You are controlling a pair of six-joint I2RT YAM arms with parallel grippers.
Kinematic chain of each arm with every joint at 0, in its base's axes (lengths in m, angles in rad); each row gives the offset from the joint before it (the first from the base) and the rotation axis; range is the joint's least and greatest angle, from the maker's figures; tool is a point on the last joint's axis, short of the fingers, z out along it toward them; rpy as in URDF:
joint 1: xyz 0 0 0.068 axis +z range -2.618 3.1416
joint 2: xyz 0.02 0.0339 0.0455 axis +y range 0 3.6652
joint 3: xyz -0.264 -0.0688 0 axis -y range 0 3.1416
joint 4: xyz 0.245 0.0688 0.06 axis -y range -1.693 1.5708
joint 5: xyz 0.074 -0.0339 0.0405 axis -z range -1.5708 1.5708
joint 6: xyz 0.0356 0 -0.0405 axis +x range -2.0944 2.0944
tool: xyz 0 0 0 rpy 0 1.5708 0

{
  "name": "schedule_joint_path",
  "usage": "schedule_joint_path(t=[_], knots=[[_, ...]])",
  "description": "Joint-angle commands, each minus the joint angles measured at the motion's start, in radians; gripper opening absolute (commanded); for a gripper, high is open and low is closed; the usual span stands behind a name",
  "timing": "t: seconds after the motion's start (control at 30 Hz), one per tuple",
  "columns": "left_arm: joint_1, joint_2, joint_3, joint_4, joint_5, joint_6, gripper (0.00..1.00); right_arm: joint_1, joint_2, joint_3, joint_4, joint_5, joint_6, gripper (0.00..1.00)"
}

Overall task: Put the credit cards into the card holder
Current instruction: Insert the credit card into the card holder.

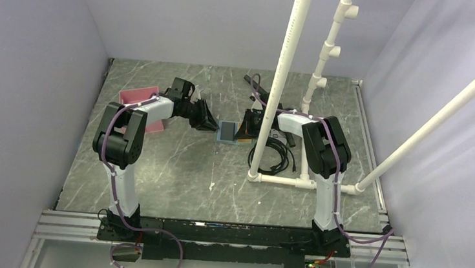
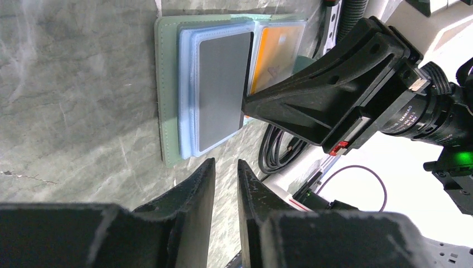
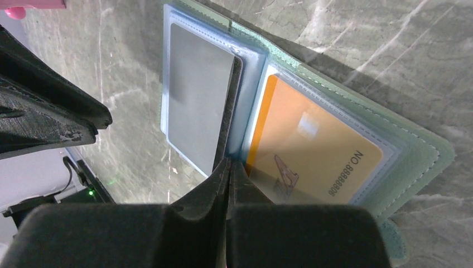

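The green card holder (image 1: 228, 132) lies open on the table between both arms, its pale blue sleeves up (image 2: 167, 100) (image 3: 424, 151). A grey card (image 2: 220, 89) (image 3: 198, 95) sits in the left sleeve, and an orange card (image 2: 276, 53) (image 3: 318, 151) in the right one. My right gripper (image 3: 230, 162) (image 1: 243, 133) is shut at the holder's spine, and the grey card's inner edge runs into its tips. My left gripper (image 2: 226, 163) (image 1: 213, 127) hovers just off the holder's near edge. It is narrowly open and holds nothing.
A pink tray (image 1: 143, 103) lies behind the left arm. A white pipe frame (image 1: 278, 79) stands on the right half of the table, with a black cable coil (image 1: 278, 157) at its foot close to the holder. Grey walls enclose the table.
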Motion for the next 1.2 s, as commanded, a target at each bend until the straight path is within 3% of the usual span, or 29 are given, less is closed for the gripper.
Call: schedule_joint_path(t=[0.0, 0.4, 1.17], knots=[[0.0, -0.012, 0.02, 0.03, 0.025, -0.01, 0.27, 0.003, -0.024, 0.016, -0.035, 0.072, -0.033, 0.0], [0.0, -0.022, 0.013, 0.009, 0.01, 0.012, 0.29, 0.005, -0.123, 0.044, -0.054, 0.051, -0.031, 0.13], [-0.014, 0.031, 0.031, 0.059, 0.071, -0.025, 0.32, 0.018, 0.02, 0.065, -0.047, 0.075, -0.033, 0.1]])
